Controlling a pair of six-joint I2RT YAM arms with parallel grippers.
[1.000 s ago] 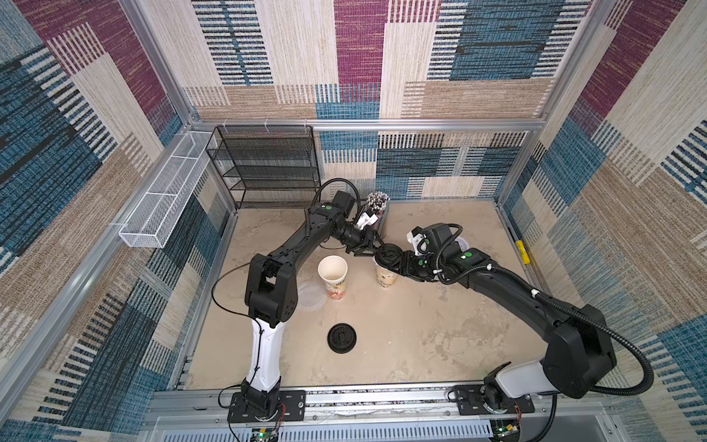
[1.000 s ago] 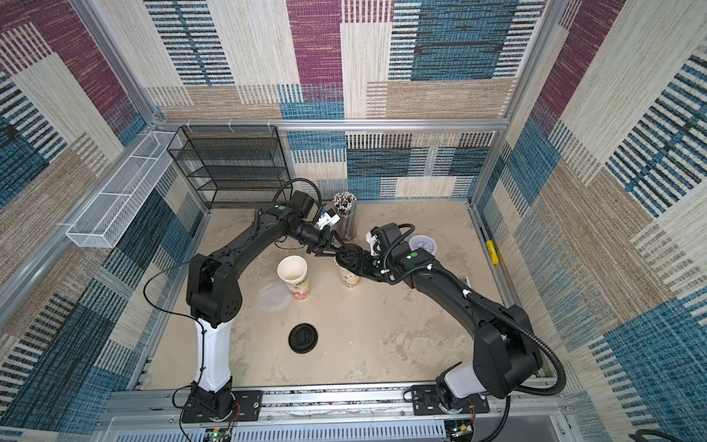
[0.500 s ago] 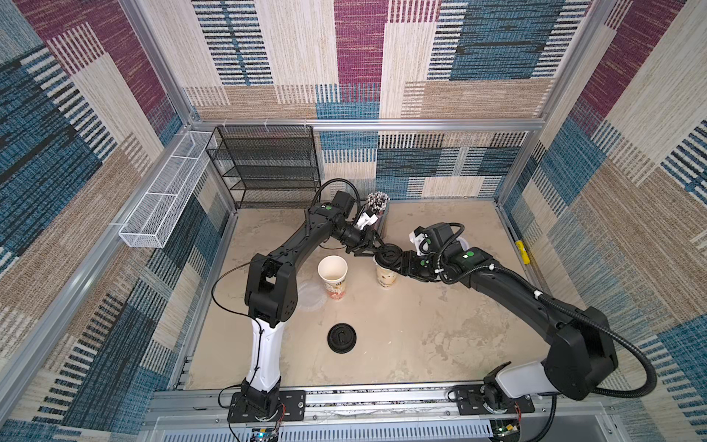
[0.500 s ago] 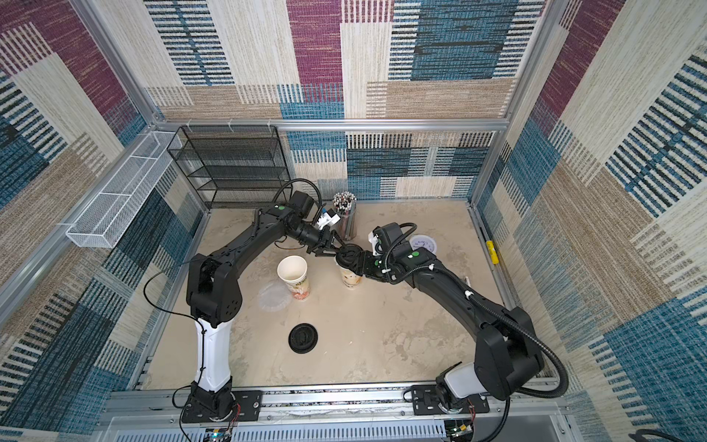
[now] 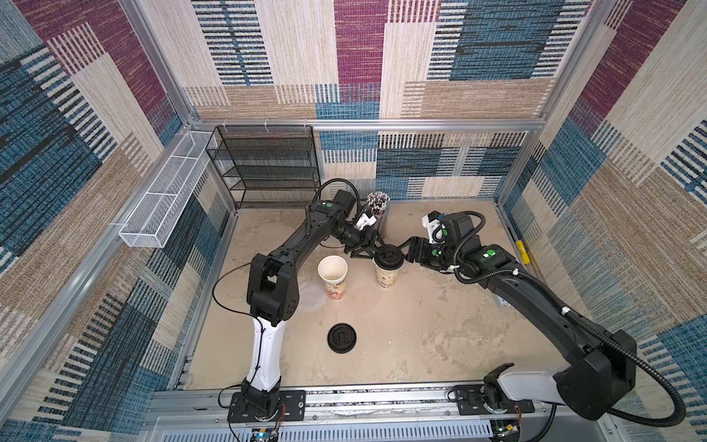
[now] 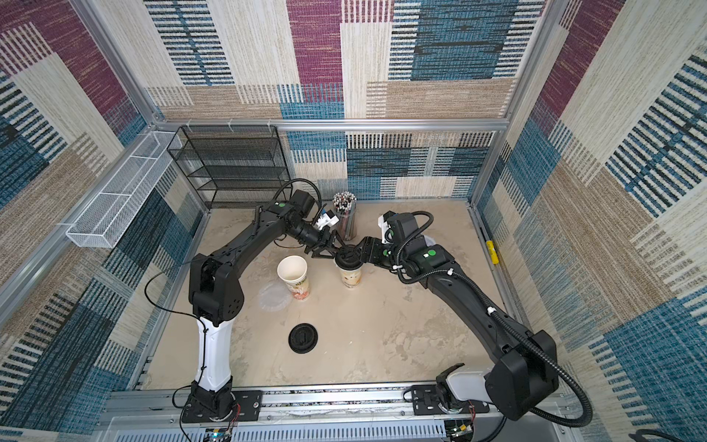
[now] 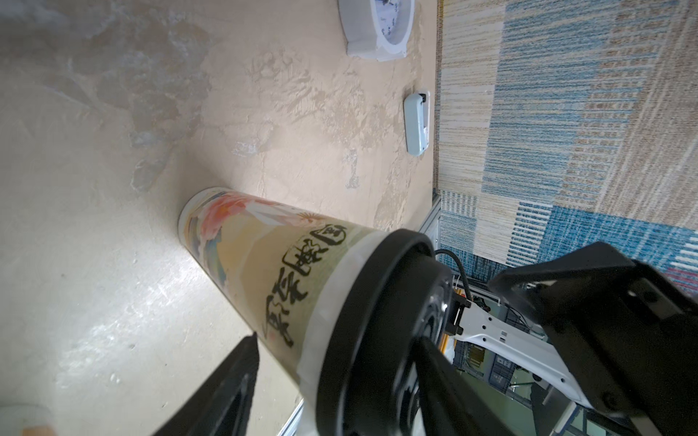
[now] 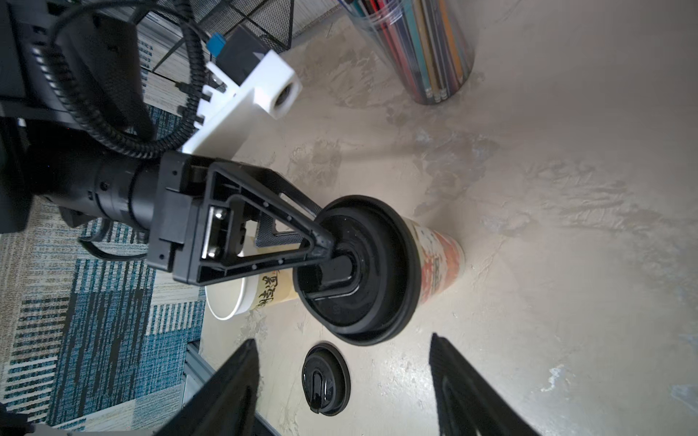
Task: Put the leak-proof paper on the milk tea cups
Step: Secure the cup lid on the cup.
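One leak-proof paper (image 6: 272, 295) lies flat just left of open red-orange cup (image 5: 336, 285) | second paper (image 7: 321, 324) under black lid (image 8: 381, 271) on beige cup (image 5: 385, 279), right | left gripper (image 7: 336, 341) spread at lid, gripping nothing | right gripper (image 8: 342, 339) wide, empty

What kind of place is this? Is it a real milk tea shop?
Probably a robot practice booth, not a real shop. Two robot arms are bolted to a rail beside a table, patterned walls close it in, and an open cup, a lidded cup and pencils stand there.
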